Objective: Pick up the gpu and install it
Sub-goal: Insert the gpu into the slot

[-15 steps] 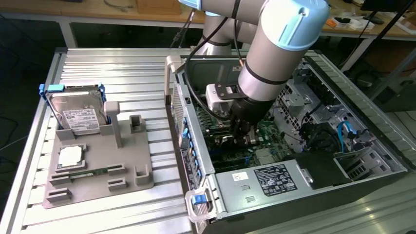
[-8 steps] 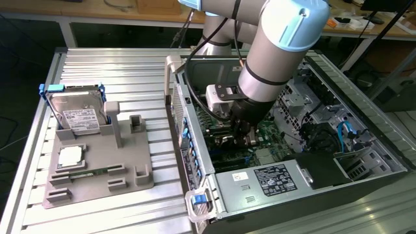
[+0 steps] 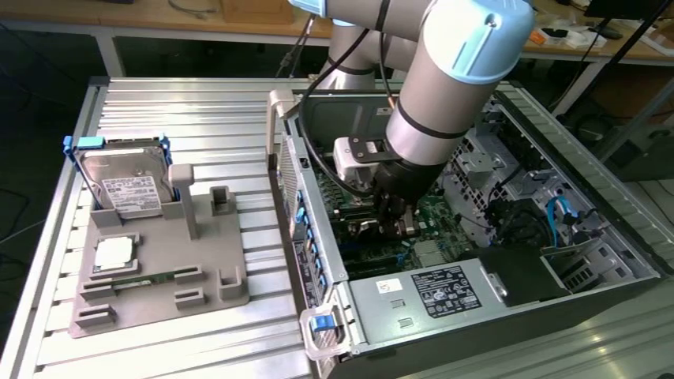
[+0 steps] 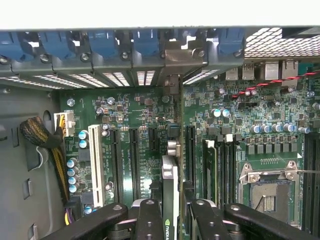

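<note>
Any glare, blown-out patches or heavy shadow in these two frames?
Exterior view: the ribbed metal table throws back bright glare, while the inside of the computer case under the arm sits in shade. Wrist view: the surface beyond the blue slot clips is washed out white, the motherboard is evenly lit, and the gpu in the jaws shows a sheen on its metal edge.
</note>
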### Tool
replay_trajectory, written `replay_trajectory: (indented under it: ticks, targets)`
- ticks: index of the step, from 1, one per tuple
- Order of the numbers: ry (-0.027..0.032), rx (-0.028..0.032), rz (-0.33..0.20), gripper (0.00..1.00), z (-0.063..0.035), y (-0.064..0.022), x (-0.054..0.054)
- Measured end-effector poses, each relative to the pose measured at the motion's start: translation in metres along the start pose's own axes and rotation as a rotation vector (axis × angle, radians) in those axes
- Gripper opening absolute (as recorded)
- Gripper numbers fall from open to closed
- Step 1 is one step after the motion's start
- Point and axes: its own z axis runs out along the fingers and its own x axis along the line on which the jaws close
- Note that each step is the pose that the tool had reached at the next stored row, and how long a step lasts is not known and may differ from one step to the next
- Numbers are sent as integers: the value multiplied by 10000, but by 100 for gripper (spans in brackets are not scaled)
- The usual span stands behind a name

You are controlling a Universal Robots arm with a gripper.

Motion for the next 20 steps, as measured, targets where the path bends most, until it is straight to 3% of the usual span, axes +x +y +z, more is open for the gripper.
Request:
replay_trajectory:
  ticks: [20]
  targets:
    - [3,-1,1,27,-20,1,-1]
